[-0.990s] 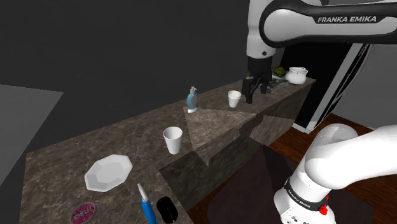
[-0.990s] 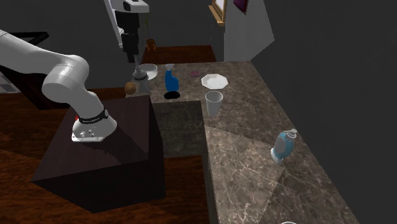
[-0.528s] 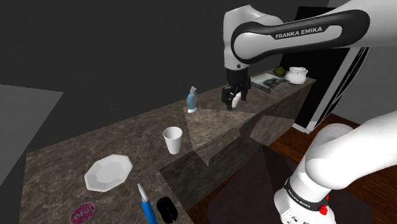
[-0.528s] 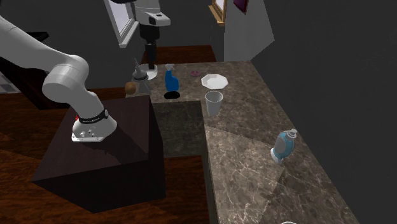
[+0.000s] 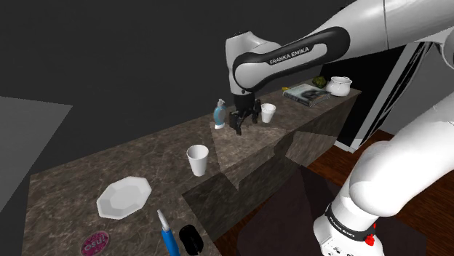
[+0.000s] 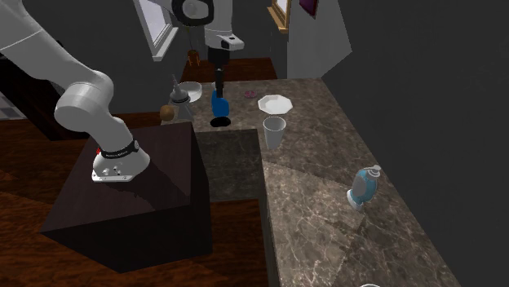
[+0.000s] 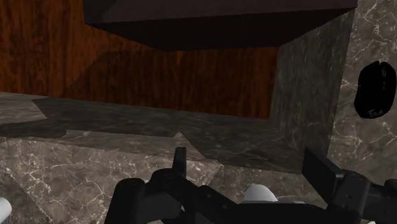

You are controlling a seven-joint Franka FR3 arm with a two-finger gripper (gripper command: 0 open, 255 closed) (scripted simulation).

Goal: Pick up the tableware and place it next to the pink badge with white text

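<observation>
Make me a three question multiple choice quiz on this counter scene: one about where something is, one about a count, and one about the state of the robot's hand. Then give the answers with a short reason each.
1. Where on the counter does the pink badge lie?
A) beside the white teapot
B) close to the white plate
C) directly under the hand

2. How many white cups stand on the counter in the shoulder view?
A) one
B) two
C) four

3. How are the fingers of the hand?
A) shut on a cup
B) shut on the plate
C) open

Answers:
1 B: the badge sits at the counter's near end, just past the plate.
2 B: the nearer cup stands mid-counter, and the farther cup stands near the hand in that view.
3 C: in the wrist view the fingers stand apart.
</observation>
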